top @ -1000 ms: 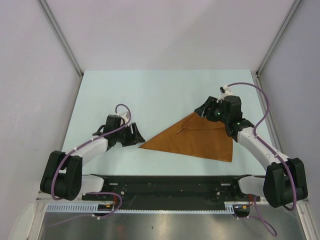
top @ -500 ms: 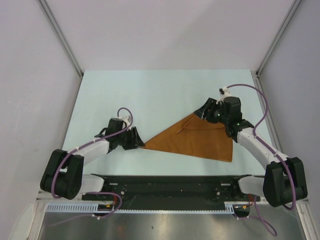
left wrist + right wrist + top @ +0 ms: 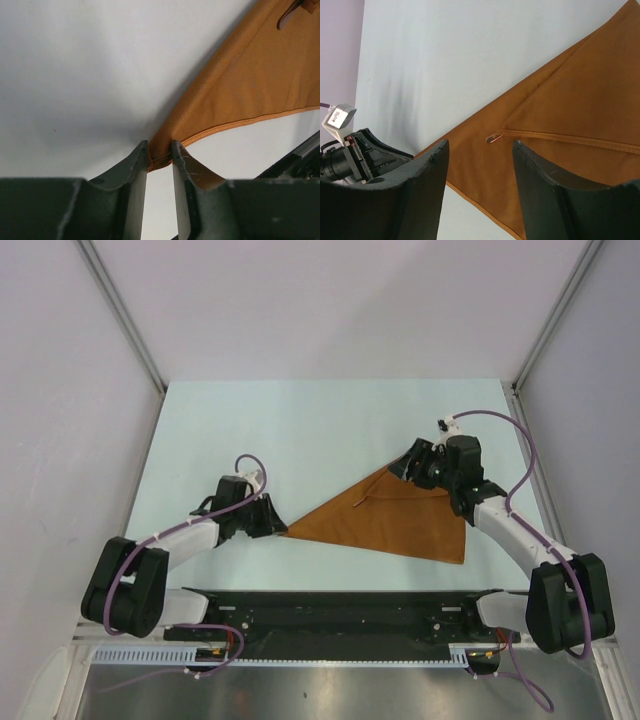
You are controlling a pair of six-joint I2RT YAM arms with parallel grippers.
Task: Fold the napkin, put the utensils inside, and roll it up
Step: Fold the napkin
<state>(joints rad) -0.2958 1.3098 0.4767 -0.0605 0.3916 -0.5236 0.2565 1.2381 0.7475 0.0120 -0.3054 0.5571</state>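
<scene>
The rust-brown napkin [image 3: 400, 518] lies folded into a triangle on the pale table; it also shows in the left wrist view [image 3: 250, 85] and the right wrist view [image 3: 560, 90]. Only a small shiny copper tip of the spoon [image 3: 492, 138] pokes out from under the hemmed top flap, near the napkin's middle [image 3: 357, 502]; the rest is hidden. My left gripper [image 3: 279, 524] is low at the napkin's left corner, its fingers closed on that corner [image 3: 160, 152]. My right gripper [image 3: 404, 466] is open and empty, over the napkin's far top corner [image 3: 479, 150].
A black rail [image 3: 340, 605] runs along the near edge by the arm bases. Grey walls with metal posts [image 3: 120, 320] stand on both sides and at the back. The pale table [image 3: 300, 420] stretches behind the napkin.
My left gripper has stayed at the napkin's left corner and narrowed onto it. My right gripper has barely moved.
</scene>
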